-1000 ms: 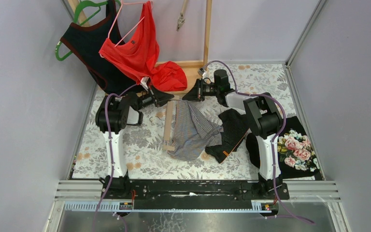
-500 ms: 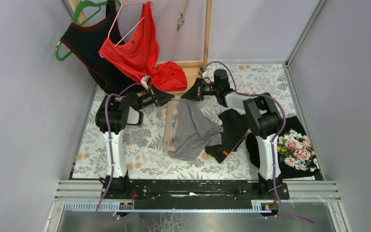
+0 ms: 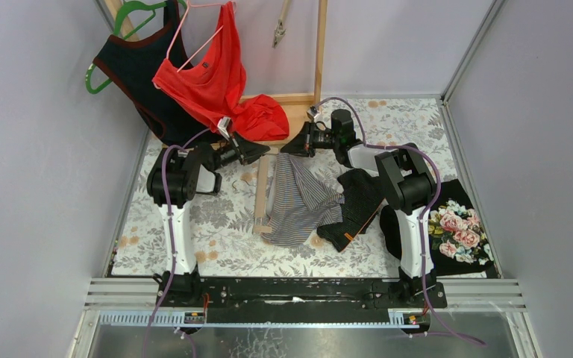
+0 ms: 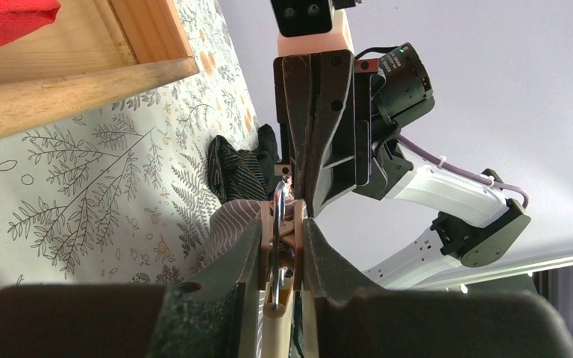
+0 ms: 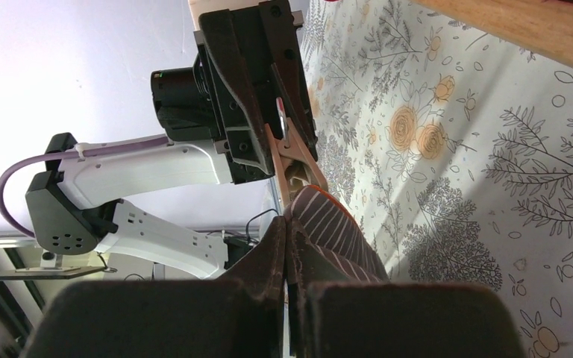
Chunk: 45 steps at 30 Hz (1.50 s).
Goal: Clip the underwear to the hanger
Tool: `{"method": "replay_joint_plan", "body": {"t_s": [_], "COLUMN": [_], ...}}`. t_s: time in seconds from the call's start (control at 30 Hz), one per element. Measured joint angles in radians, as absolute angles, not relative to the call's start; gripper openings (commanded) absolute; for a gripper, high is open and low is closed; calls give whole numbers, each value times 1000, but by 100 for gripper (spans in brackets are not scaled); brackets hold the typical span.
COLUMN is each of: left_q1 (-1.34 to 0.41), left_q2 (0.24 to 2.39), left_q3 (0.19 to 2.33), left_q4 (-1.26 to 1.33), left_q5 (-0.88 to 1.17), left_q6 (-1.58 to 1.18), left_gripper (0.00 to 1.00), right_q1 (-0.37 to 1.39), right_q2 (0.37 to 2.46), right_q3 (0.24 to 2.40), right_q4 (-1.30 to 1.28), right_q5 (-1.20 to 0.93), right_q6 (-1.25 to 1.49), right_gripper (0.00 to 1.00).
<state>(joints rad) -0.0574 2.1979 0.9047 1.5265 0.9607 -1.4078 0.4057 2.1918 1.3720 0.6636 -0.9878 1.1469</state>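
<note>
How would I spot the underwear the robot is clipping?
Look at the middle of the flowery tablecloth. The grey striped cloth underwear lies there beside a flat wooden hanger. Its other neighbour, the crumpled black garment, has thin pale stripes.

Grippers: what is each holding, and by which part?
Left gripper squeezes the hanger's clip; right gripper pinches the striped underwear by its edge.

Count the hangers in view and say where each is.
3. A green hanger and a pink hanger hang at the back left; a wooden hanger lies on the table. The clipped stick dangling at top centre may be a fourth.
</note>
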Motion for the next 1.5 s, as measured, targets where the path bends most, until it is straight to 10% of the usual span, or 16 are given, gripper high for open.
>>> {"method": "replay_joint_plan", "body": {"t_s": [1.13,1.5], "left_q1": [-56,-20], "left_q2": [2138,2138], "left_q3": [896,839], "left_q4": [1527,1531], "left_q5": [943,893], "left_q6": [-1393,-1421], "left_gripper": [0,0], "right_q1": [387,378], "right_q2": [2256,2256], "right_q3": [1325,1326], "right_q4": [962,555], "right_q5": [-997,-918], "right_q6": [1358,991], "right_gripper": [0,0]}}
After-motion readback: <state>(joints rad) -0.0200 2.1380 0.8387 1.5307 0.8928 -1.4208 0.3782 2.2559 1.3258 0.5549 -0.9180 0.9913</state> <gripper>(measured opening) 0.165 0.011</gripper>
